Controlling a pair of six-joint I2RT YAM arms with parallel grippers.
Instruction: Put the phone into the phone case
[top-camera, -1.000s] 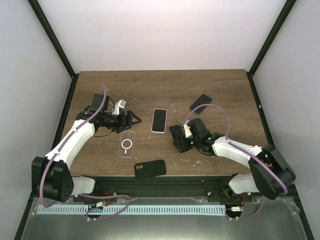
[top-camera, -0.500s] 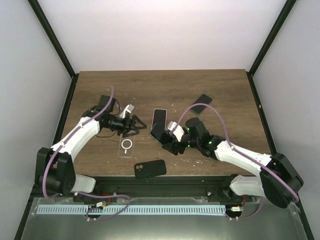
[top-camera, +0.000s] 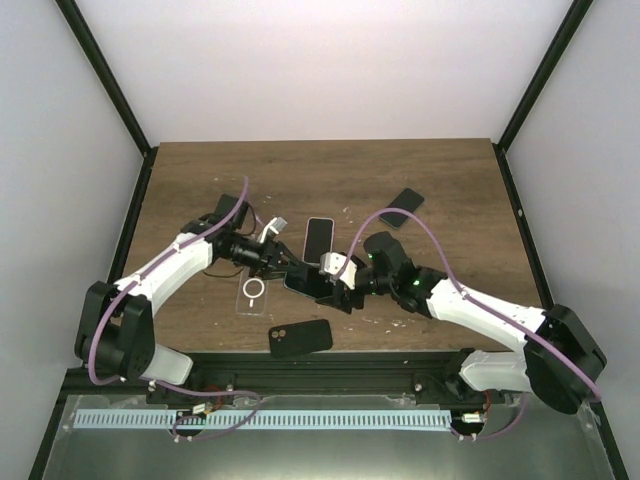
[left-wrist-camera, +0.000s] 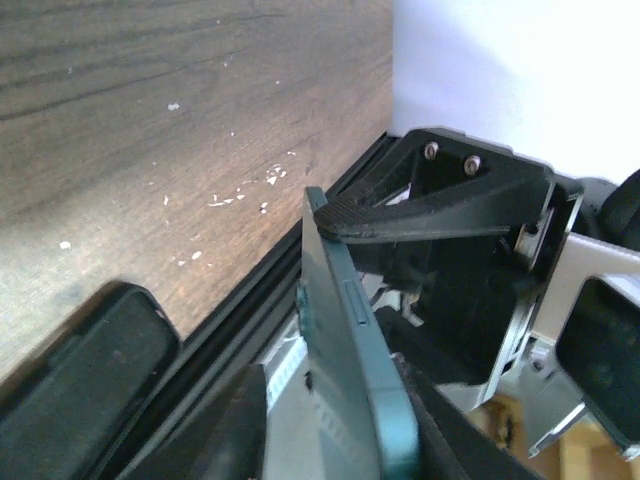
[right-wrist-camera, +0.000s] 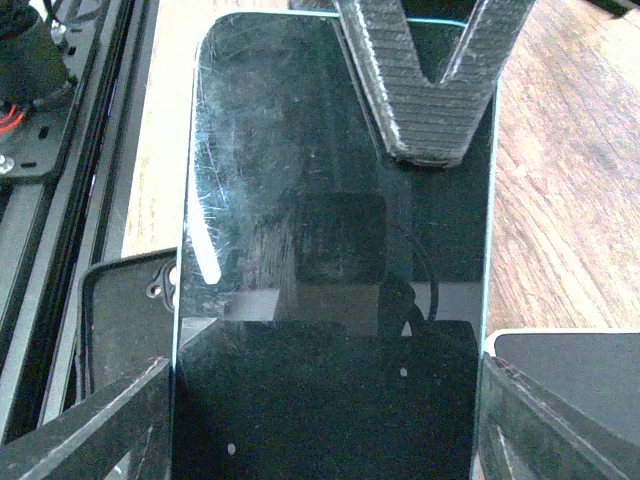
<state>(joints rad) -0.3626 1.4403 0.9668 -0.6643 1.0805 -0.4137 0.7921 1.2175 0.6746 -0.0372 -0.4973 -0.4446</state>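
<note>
Currently, the left gripper (top-camera: 288, 266) straddles the free end of the dark glass-fronted phone with a teal rim (right-wrist-camera: 300, 180), with one ridged finger (right-wrist-camera: 430, 90) lying on the screen; whether its jaws clamp cannot be told. Just left of it lies the clear phone case with a white ring (top-camera: 253, 291), and nearer the front edge the black phone case with a camera cut-out (top-camera: 300, 338). The phone is raised over the brown wooden table (top-camera: 450, 170) at centre, the right gripper (top-camera: 322, 285) closed on its long edges; behind lies a cream-rimmed phone (top-camera: 318, 240), and further right a dark rectangular slab (top-camera: 402, 208).
</note>
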